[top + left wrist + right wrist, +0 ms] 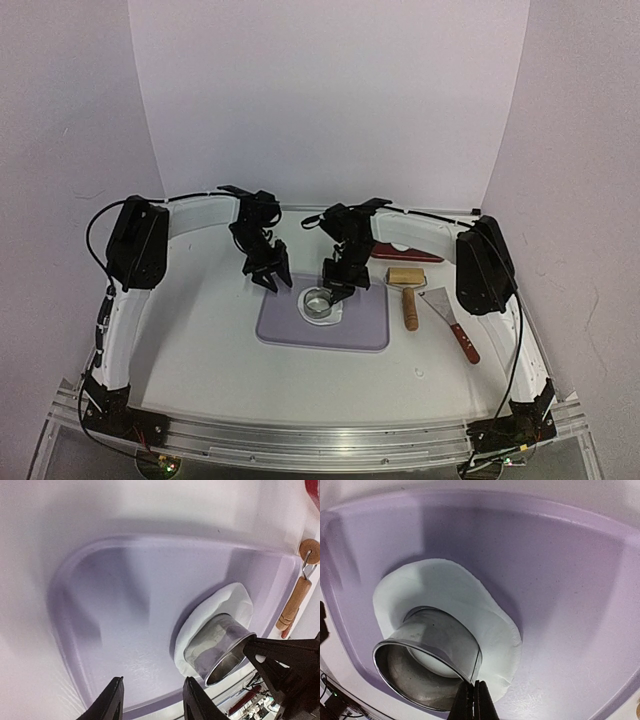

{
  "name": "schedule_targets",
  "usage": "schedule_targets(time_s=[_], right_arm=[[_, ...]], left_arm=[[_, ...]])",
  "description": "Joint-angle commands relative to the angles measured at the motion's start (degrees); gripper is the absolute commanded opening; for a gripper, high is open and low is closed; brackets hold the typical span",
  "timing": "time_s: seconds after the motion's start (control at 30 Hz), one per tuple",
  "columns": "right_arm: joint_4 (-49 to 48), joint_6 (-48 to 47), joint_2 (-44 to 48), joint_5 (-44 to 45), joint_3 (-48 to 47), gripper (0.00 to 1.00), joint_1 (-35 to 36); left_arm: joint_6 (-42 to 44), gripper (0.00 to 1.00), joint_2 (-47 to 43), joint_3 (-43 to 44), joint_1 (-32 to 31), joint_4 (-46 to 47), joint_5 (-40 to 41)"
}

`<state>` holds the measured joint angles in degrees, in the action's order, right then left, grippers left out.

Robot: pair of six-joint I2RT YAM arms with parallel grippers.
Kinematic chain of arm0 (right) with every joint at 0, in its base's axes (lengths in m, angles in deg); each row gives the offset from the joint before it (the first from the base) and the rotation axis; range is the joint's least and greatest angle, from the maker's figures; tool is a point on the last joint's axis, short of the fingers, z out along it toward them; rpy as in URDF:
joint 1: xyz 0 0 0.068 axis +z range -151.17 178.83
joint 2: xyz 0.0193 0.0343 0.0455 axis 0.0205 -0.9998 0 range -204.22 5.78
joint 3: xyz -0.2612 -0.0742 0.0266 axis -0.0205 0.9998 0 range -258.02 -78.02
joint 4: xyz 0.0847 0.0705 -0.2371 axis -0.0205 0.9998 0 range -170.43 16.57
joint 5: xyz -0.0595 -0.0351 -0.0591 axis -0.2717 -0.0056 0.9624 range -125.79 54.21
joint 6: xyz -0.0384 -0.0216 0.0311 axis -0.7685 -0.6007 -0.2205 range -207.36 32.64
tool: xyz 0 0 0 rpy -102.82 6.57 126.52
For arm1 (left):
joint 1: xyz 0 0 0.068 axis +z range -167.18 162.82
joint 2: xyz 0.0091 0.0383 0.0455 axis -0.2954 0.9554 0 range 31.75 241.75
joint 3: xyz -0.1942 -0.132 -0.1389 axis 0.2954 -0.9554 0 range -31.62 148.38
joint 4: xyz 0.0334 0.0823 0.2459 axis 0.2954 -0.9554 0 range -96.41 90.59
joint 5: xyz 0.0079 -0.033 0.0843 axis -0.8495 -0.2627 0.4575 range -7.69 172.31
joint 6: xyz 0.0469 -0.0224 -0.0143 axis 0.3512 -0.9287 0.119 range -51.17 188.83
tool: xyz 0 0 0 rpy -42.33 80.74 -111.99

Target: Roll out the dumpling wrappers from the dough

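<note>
The dough is a thin white palm-sized sheet lying on the purple mat. A metal ring cutter stands on the sheet, with white dough showing inside it. My right gripper is shut on the right wall of the ring cutter. Over the mat's far left corner my left gripper hangs open with nothing between its fingers, left of the dough and apart from it. No separate dumpling wrappers are in view.
A wooden roller lies just right of the mat, and a red-handled scraper lies further right. A dark red object sits behind them under the right arm. White walls enclose the table at the back and sides.
</note>
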<state>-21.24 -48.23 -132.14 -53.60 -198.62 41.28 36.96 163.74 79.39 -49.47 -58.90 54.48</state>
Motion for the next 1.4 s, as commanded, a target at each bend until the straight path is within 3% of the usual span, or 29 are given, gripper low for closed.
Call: schedule_targets(time_s=[0.0, 0.43, 0.7, 1.37], right_arm=[[5.5, -1.4, 0.5, 3.6, 2.6, 0.0, -0.3], [5.6, -1.8, 0.5, 2.6, 1.9, 0.0, -0.2], [5.9, -1.9, 0.6, 2.6, 2.3, 0.0, -0.2], [7.5, -2.0, -1.0, 2.5, 0.0, 0.0, -0.2]], left_arm=[[-0.6, 0.42, -5.3, -1.1, 0.9, 0.1, 3.7], [4.5, 0.4, 0.0, 2.7, -1.7, 4.5, -3.5], [3.6, 0.4, 1.5, -1.3, -2.3, 13.5, -7.8], [4.5, 0.35, 5.1, -4.3, -3.9, 16.2, -11.6]])
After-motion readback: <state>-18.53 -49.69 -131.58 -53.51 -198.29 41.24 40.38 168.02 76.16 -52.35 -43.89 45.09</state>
